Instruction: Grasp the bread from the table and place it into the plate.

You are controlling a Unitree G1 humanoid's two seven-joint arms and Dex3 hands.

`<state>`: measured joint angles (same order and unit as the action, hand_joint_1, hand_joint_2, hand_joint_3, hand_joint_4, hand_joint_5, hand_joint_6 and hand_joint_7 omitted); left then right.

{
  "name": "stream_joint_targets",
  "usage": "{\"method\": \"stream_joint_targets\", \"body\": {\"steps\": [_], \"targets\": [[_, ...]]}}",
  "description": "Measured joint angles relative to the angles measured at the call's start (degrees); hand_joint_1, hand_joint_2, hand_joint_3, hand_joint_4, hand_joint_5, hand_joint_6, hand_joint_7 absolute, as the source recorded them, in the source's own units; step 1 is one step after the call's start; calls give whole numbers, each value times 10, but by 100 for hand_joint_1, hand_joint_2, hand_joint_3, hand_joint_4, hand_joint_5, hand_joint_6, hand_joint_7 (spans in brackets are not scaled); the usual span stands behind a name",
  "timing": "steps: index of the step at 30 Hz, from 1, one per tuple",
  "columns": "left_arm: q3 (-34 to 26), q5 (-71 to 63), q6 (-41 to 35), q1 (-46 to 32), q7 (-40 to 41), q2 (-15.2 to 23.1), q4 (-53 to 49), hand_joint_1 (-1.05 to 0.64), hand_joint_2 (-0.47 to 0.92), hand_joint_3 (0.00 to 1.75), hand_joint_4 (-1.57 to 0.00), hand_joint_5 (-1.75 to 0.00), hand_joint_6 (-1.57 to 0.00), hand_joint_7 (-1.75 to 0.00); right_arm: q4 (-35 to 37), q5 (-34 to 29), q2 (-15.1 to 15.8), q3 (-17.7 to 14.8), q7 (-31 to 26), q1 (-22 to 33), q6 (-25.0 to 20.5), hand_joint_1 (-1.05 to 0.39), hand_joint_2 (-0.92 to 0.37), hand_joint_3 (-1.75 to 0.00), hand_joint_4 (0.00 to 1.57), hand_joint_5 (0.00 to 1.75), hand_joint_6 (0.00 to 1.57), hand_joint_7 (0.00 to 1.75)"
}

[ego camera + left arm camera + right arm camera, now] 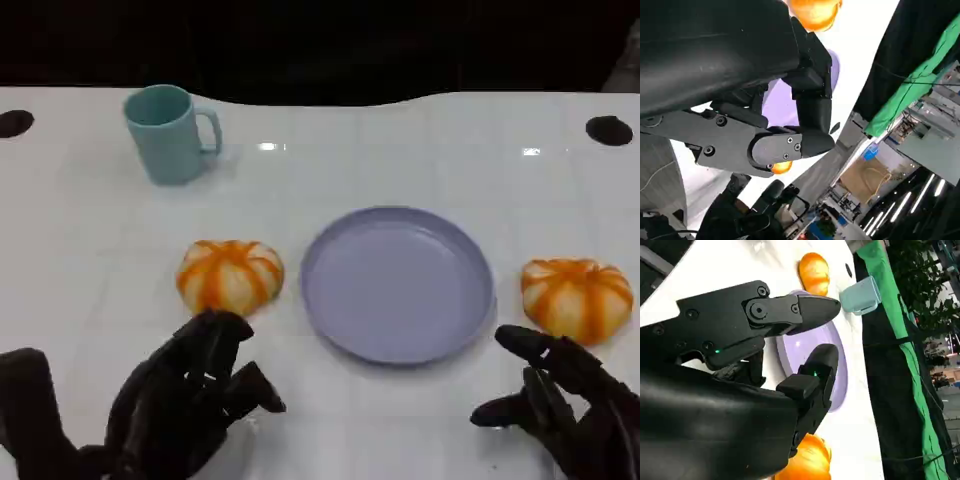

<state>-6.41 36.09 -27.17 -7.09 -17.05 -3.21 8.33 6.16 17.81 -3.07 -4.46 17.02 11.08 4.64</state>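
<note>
Setting: a white table (400,150) is seen from above, with both black hands low at its near edge.
Left hand: the left hand (185,400) is held just above the table, its fingers (215,335) nearly closed and gripping nothing.
Right hand: the right hand (570,400) is likewise empty, its fingers (535,345) loosely parted.
Bread by left fingers: one orange-striped bread roll (230,275) lies on the table just beyond the left fingertips, near them but not seen to be touched.
Bread by right fingers: a second bread roll (577,297) lies just beyond the right fingertips, also apart from them.
Plate: a lilac plate (398,283) is set between the two rolls, inward of both hands, with nothing on it.
Mug: a teal mug (168,133) stands well beyond the left fingers.
Step in hand: the approach is judged not to have begun; no roll is grasped yet.
Next move: the fingers would need to be brought over one roll, closed gently round its sides, and the roll then lifted across to the plate.
</note>
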Motion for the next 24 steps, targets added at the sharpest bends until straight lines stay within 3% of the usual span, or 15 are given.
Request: {"method": "stream_joint_targets", "body": {"steps": [24], "targets": [[0,-1,0,1,5,1,0,-50,92,41,-70,-175,-53,-161,-4,0,0,2,1,0,-5,-76,-92,-30,82,105,93,53]]}}
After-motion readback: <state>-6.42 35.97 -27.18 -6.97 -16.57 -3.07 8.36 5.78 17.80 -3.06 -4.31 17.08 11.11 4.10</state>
